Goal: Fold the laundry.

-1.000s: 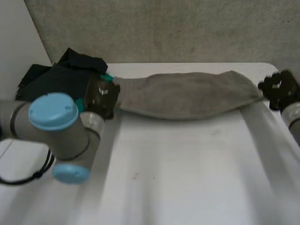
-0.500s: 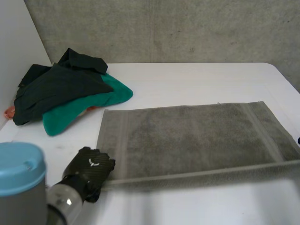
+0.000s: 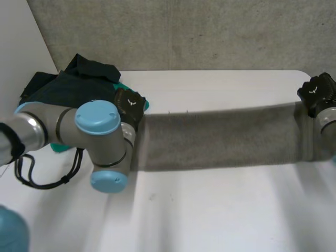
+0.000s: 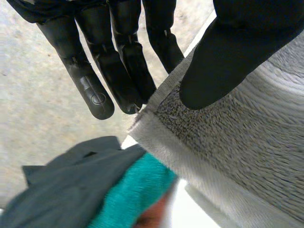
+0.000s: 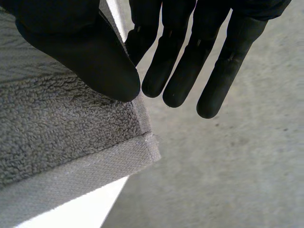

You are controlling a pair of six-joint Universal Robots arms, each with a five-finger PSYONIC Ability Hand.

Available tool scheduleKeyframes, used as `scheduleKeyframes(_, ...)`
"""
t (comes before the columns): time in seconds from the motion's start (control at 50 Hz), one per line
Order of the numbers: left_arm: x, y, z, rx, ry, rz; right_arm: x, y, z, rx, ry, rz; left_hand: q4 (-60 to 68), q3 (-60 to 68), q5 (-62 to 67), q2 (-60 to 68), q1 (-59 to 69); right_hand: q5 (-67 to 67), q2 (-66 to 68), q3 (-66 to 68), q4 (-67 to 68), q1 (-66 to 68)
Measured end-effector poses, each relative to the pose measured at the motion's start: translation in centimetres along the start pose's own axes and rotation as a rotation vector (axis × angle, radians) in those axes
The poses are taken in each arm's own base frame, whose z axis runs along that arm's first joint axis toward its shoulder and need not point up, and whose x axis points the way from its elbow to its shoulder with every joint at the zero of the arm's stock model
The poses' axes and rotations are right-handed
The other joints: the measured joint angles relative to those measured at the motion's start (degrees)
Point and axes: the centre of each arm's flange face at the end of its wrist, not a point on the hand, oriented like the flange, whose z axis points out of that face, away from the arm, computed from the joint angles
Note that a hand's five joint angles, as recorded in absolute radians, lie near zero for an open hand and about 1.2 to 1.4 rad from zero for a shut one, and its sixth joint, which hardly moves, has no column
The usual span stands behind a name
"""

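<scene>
Grey towel (image 3: 220,137) is stretched wide over the far part of the white surface (image 3: 210,210). We see our left robot hand (image 3: 129,105) and right robot hand (image 3: 316,93) each pinching 1 end corner, thumb against straight fingers. A dark and teal clothes pile (image 3: 73,86) sits just beside the left one.

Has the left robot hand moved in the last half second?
Yes. The left robot hand went from the front of the table back to the clothes pile, pinching a corner of the towel.
</scene>
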Motion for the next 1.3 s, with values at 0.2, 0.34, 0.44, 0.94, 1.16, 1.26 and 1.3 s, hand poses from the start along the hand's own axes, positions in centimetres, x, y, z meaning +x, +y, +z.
scheduleKeyframes(0.2,-0.1,-0.4,2.5,0.062,-0.115,0.056,-2.2,0.0,3.0,0.069,0.057,0.049,-26.27,-25.62,-24.8,-26.18,-27.17,-37.57,-38.55,-36.59,-36.46,-37.19)
scheduleKeyframes(0.34,-0.2,-1.6,2.5,0.132,-0.117,0.037,-2.2,-0.7,2.6,0.045,0.032,0.141,-57.36,-56.24,-53.99,-56.96,-55.45,-56.05,-55.3,-56.27,-56.35,-53.18)
scheduleKeyframes(0.44,-1.1,-3.4,1.3,0.17,-0.116,0.016,0.0,-1.9,0.1,-0.023,-0.043,0.253,-57.41,-56.27,-53.99,-57.03,-55.45,-56.05,-55.3,-56.27,-56.35,-53.18)
scheduleKeyframes(0.94,-1.8,-2.6,-6.2,0.09,0.004,-0.171,-0.6,5.9,-4.9,-0.228,-0.327,0.406,-57.41,-56.27,-53.99,-57.03,-55.45,-15.57,-12.98,-15.39,-15.76,-11.8)
scheduleKeyframes(1.16,-3.2,-3.8,-7.1,0.116,-0.017,-0.18,5.1,9.7,-3.2,-0.389,0.05,0.141,-57.41,-56.27,-53.99,-57.03,-55.45,-2.47,-0.53,-0.31,-0.24,-2.4)
scheduleKeyframes(1.26,-4.1,-4.4,-7.9,0.13,-0.03,-0.187,6.5,7.8,-3.3,-0.339,0.089,-0.021,-57.41,-56.27,-53.99,-57.03,-55.45,-2.47,-0.53,-0.26,-0.14,-2.4)
scheduleKeyframes(1.3,-4.3,-4.5,-8.2,0.131,-0.032,-0.188,5.6,5.5,-3.2,-0.259,0.065,-0.047,-57.41,-56.27,-53.99,-57.03,-55.45,-2.47,-0.53,-0.21,-0.07,-2.4)
